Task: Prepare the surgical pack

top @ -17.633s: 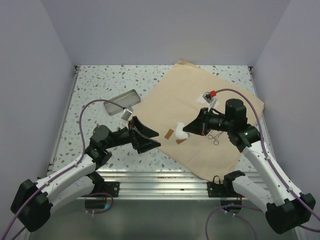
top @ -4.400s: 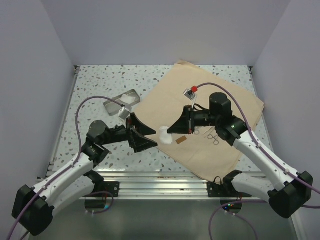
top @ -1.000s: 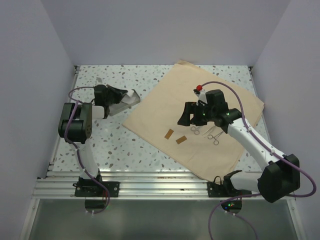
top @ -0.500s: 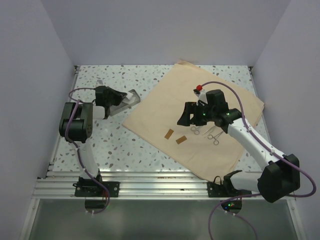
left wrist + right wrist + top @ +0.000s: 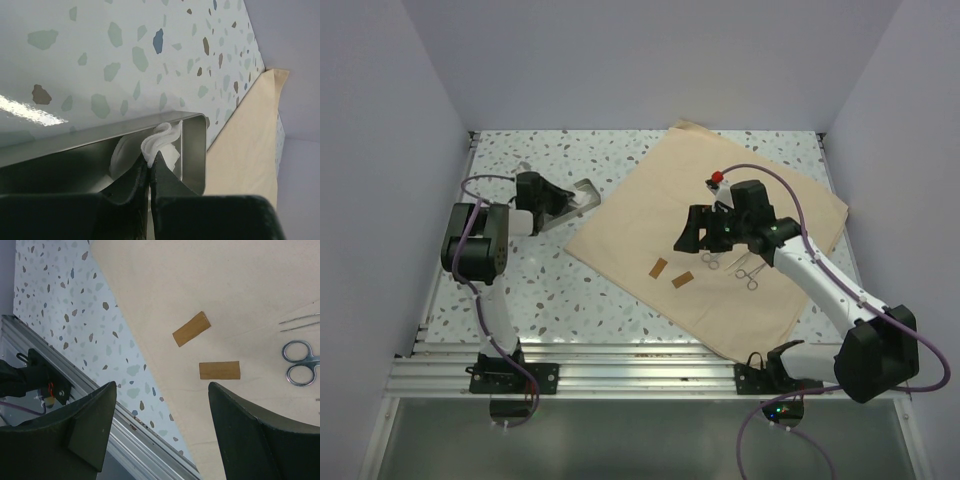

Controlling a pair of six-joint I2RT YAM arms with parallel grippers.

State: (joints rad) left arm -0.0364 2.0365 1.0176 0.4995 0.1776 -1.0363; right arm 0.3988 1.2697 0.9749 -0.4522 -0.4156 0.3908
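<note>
The surgical pack's tan cloth [image 5: 740,200] lies flat on the right of the table, not wrapped around anything. The small steel tray [image 5: 586,189] sits apart on the bare table to the left of the cloth. My left gripper [image 5: 566,203] reaches into the tray [image 5: 196,150]. In the left wrist view this gripper [image 5: 150,163] is shut on a fold of white gauze [image 5: 162,140], which lies inside the tray. My right gripper [image 5: 686,240] hovers open over the cloth [image 5: 225,285] with nothing between its fingers [image 5: 162,385]. Silver scissors [image 5: 299,365] and forceps [image 5: 748,272] lie on the cloth.
Two brown paper strips [image 5: 191,329] [image 5: 219,370] lie on the cloth near its front-left edge. An aluminium rail [image 5: 75,390] runs along the table's near edge. White walls enclose the table on three sides.
The left gripper has moved a long way across and down into the tray, and the gauze now shows less from above. The right arm has moved down and across, and its gripper has opened.
</note>
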